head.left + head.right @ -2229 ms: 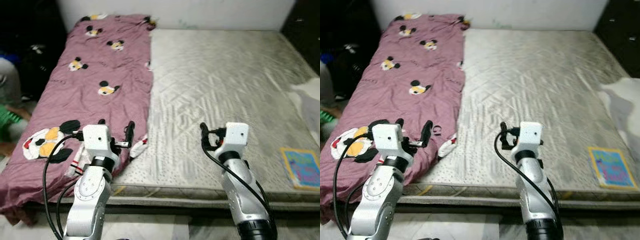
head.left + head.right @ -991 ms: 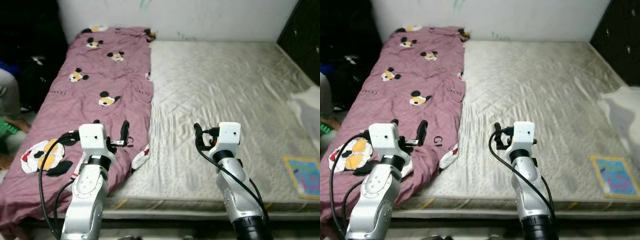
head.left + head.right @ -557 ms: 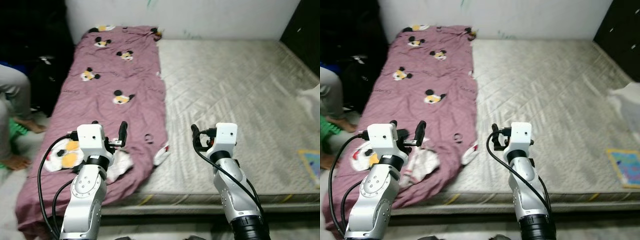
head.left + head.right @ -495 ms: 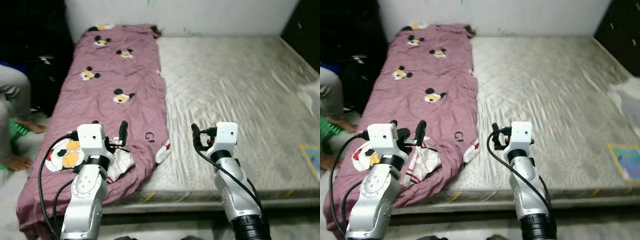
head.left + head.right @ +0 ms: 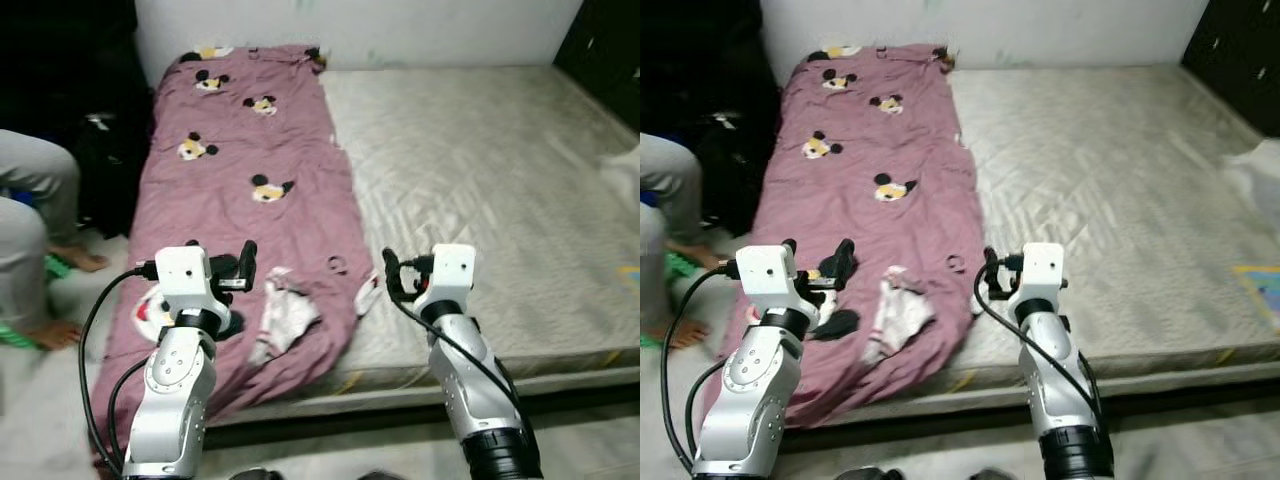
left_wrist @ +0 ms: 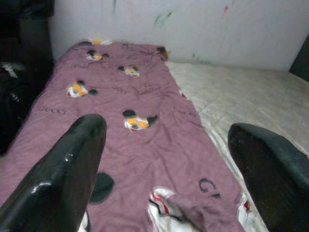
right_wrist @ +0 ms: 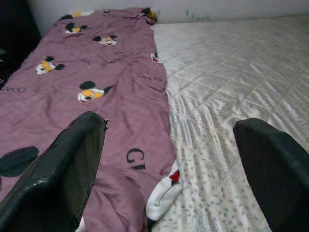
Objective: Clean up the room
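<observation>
A purple blanket (image 5: 255,170) printed with cartoon mice covers the left strip of a bare grey mattress (image 5: 480,150) and hangs over its near edge. A crumpled fold at the near end shows the white underside (image 5: 285,310). My left gripper (image 5: 220,263) hovers open above the blanket's near left part, holding nothing. Open and empty too, my right gripper (image 5: 408,275) hangs over the mattress just right of the blanket's edge. In the wrist views the left fingers (image 6: 63,179) and right fingers (image 7: 60,169) stand wide apart, both looking up the blanket (image 7: 96,87).
A person's legs (image 5: 30,200) and bare feet (image 5: 70,262) are on the floor left of the bed, beside a dark bag (image 5: 100,160). White cloth (image 5: 625,165) and a colourful book (image 5: 1262,282) lie at the mattress's right edge. A dark cabinet (image 5: 1240,45) stands far right.
The camera has swung left: the blanket sits nearer the middle and the person's legs have come into view. Both grippers keep the same open pose.
</observation>
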Available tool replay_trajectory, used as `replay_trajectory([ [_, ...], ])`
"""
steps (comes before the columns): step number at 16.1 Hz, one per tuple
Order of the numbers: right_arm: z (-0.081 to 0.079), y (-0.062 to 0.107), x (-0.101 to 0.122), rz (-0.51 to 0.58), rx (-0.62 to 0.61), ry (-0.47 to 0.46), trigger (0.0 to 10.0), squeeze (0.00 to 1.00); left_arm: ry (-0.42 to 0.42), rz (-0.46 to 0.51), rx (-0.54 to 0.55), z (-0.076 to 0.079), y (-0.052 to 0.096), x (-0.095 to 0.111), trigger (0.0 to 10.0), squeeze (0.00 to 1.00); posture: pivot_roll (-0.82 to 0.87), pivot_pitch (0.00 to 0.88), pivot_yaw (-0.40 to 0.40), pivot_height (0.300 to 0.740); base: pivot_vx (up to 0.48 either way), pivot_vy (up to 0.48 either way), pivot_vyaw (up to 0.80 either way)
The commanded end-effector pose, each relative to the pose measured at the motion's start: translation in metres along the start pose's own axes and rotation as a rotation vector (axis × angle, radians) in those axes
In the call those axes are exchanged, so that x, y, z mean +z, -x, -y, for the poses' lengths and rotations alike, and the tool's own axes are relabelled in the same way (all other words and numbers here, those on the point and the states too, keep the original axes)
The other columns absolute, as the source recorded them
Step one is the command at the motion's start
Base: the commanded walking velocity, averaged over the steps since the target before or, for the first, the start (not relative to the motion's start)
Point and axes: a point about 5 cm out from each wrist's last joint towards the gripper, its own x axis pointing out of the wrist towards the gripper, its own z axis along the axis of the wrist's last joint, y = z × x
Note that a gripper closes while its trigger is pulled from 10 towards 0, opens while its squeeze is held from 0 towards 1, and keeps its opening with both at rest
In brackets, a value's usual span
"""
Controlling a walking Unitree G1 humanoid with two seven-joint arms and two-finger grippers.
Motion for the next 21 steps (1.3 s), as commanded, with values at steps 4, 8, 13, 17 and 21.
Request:
replay_trajectory([
  [4,0.0040,0.0009,-0.0017,-0.011,-0.012,-0.010,10.0,0.00,-0.010,0.022,-0.012,0.0024,0.0003,0.0033,10.0,0.00,-0.02,0.118,0.003,0.740,0.000,0.240,0.00],
  [8,0.0039,0.0006,-0.0016,-0.011,-0.011,-0.006,10.0,0.00,-0.012,0.027,-0.025,0.0037,0.0004,0.0040,10.0,0.00,-0.02,0.117,0.003,0.740,0.000,0.000,0.00],
  [13,0.0035,0.0000,-0.0023,-0.017,-0.014,-0.004,10.0,0.00,-0.010,0.031,-0.039,0.0044,0.0001,0.0045,10.0,0.00,-0.02,0.116,0.004,0.740,0.000,0.000,-0.56],
  [17,0.0034,-0.0002,-0.0022,-0.015,-0.014,-0.004,10.0,0.00,-0.010,0.034,-0.044,0.0047,0.0002,0.0045,10.0,0.00,-0.02,0.112,0.005,0.740,0.000,0.000,0.00],
  [21,0.0030,-0.0008,-0.0019,-0.014,-0.013,-0.002,10.0,0.00,-0.010,0.037,-0.048,0.0052,-0.0006,0.0049,10.0,0.00,-0.02,0.110,0.005,0.740,0.000,0.000,0.00],
])
